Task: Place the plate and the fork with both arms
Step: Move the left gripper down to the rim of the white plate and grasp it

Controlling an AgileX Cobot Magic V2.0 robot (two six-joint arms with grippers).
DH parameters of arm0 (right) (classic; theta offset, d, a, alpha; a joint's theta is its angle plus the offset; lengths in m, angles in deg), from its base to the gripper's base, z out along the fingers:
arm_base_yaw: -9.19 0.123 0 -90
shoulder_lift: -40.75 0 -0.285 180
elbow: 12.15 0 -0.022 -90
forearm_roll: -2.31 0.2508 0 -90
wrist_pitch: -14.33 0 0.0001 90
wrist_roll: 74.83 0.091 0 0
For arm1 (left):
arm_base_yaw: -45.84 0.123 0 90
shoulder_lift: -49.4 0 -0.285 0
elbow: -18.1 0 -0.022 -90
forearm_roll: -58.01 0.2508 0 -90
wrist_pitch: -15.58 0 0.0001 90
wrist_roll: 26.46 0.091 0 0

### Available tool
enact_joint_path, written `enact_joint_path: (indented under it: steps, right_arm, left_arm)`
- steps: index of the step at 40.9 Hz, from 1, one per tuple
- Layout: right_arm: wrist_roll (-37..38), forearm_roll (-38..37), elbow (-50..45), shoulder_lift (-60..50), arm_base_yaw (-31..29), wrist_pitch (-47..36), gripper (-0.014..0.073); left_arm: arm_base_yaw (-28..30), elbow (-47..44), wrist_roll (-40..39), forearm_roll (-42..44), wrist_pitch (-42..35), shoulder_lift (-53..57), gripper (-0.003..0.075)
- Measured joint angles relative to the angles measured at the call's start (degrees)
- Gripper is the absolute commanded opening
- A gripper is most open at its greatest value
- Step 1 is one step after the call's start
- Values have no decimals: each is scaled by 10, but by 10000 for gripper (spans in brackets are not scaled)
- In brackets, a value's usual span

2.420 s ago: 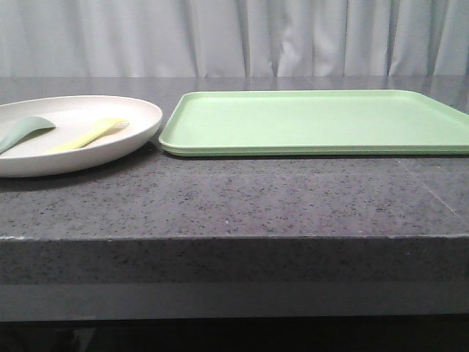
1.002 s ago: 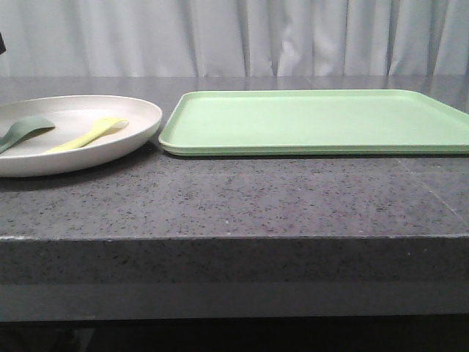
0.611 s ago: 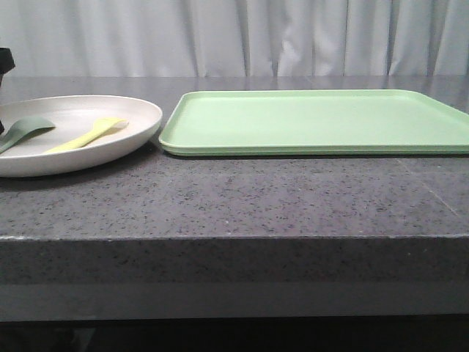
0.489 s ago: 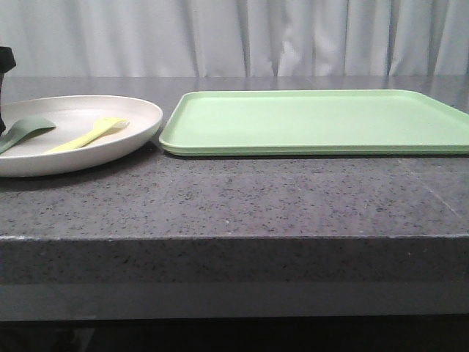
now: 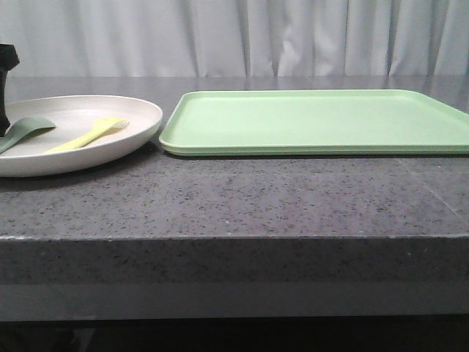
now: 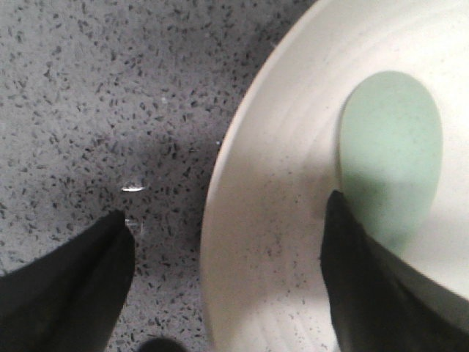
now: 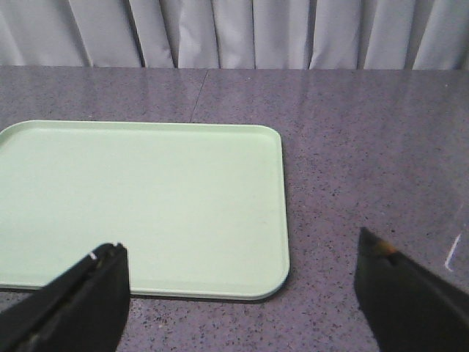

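The cream-white plate [image 5: 139, 121] lies at the left of the stone table, with the pale-yellow fork [image 5: 89, 134] lying in it. The plate's rim also shows in the left wrist view [image 6: 242, 220]. My left gripper [image 6: 229, 227] is open and straddles that rim, one finger [image 6: 88, 286] over the table, the other [image 6: 374, 286] over the plate's inside. In the front view only a dark part of the left arm [image 5: 6, 81] shows at the left edge. My right gripper [image 7: 242, 264] is open and empty above the table, near the tray's right corner.
A flat light-green tray [image 5: 315, 121] lies right of the plate, and shows in the right wrist view [image 7: 146, 205]. A grey-green spoon-like utensil [image 5: 22, 130] lies in the plate beside the fork; its bowl shows in the left wrist view [image 6: 392, 147]. A white curtain [image 5: 234, 37] hangs behind.
The left arm has come into the front view at the left edge and moved down toward the plate's left rim. Plate, fork and tray have not moved.
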Motion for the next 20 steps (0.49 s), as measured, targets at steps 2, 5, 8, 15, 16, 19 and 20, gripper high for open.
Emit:
enact_joint_path:
  steps: [2, 5, 8, 15, 16, 19, 20]
  right_arm:
    - [0, 0, 0, 0, 0, 0, 643]
    - [0, 0, 0, 0, 0, 0, 643]
    - [0, 0, 0, 0, 0, 0, 643]
    - [0, 0, 0, 0, 0, 0, 643]
    - [0, 0, 0, 0, 0, 0, 643]
    - [0, 0, 0, 0, 0, 0, 643]
    - [0, 0, 0, 0, 0, 0, 643]
  left_arm:
    - [0, -2, 0, 0, -1, 0, 514]
    - [0, -10, 0, 0, -4, 0, 514]
    - [0, -13, 0, -1, -7, 0, 514]
    - [0, -13, 0, -5, -11, 0, 485]
    - [0, -13, 0, -5, -11, 0, 470]
    - [0, -14, 0, -5, -11, 0, 410]
    - [0, -14, 0, -5, -11, 0, 386]
